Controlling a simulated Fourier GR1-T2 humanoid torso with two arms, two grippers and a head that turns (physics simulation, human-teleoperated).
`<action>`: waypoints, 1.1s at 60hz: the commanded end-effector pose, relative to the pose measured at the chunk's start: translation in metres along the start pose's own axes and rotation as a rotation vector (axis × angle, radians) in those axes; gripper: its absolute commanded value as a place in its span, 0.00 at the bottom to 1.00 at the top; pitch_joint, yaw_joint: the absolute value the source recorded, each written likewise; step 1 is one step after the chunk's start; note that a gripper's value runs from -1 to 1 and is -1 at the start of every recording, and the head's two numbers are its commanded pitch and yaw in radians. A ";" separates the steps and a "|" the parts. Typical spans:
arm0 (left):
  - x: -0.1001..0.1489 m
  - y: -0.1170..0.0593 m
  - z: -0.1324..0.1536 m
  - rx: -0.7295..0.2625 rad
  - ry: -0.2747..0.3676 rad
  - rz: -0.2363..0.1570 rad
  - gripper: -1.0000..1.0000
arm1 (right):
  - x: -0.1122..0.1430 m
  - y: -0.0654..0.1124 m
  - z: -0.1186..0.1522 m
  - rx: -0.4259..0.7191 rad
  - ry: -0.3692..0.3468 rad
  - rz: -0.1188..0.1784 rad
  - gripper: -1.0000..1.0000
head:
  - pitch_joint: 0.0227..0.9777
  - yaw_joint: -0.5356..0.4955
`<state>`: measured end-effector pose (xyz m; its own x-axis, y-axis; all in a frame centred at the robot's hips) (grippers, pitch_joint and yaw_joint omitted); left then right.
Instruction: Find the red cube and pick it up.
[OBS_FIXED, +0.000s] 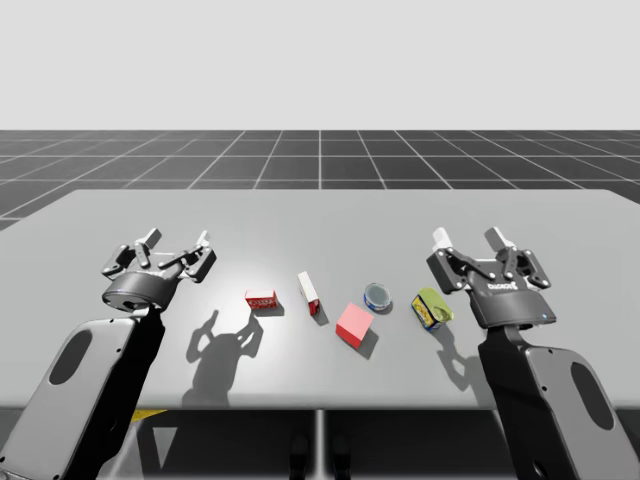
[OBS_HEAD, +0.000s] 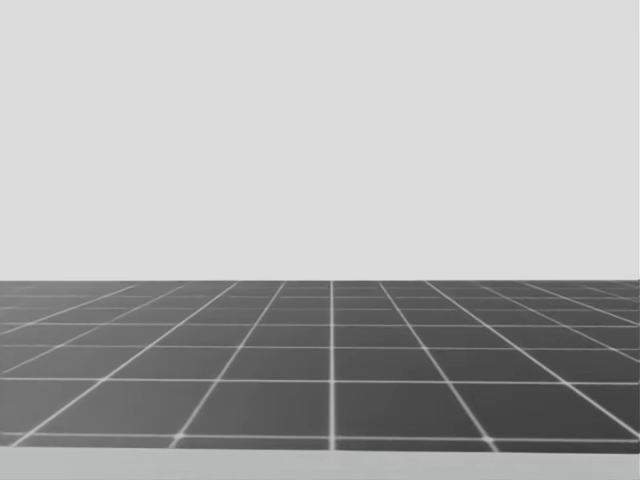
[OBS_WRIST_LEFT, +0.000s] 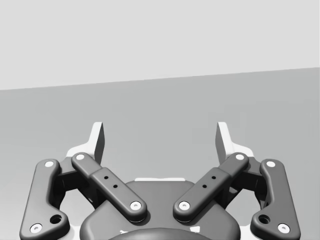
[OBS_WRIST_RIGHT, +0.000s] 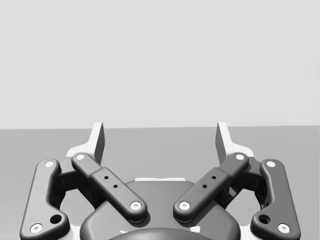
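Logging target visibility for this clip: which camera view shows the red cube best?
The high view: the red cube lies unobstructed on the table. The head view faces the gridded floor; both wrist views look across the table.

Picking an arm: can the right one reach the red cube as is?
Probably yes: right gripper open, red cube stands apart with bare top; green can and blue tin lie between them, so come from above.
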<state>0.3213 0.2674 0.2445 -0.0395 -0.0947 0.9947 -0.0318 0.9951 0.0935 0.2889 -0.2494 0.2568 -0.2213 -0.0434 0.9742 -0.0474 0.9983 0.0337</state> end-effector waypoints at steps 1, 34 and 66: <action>0.000 0.000 0.000 0.003 0.001 -0.002 0.00 | 0.001 -0.001 0.002 -0.013 -0.009 -0.028 0.00 | 0.04 0.55; 0.000 0.001 0.000 0.008 0.001 -0.009 0.00 | 0.001 -0.004 0.000 0.010 0.035 -0.033 0.00 | 0.40 0.52; 0.000 0.000 -0.001 0.001 0.001 -0.011 0.00 | 0.002 -0.005 -0.001 0.005 0.031 -0.019 0.00 | 0.82 0.45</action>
<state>0.3219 0.2681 0.2439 -0.0382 -0.1053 0.9937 -0.0352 0.9940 0.1040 0.2895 -0.2539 0.2583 -0.1891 -0.0661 0.9797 -0.0583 0.9967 0.0559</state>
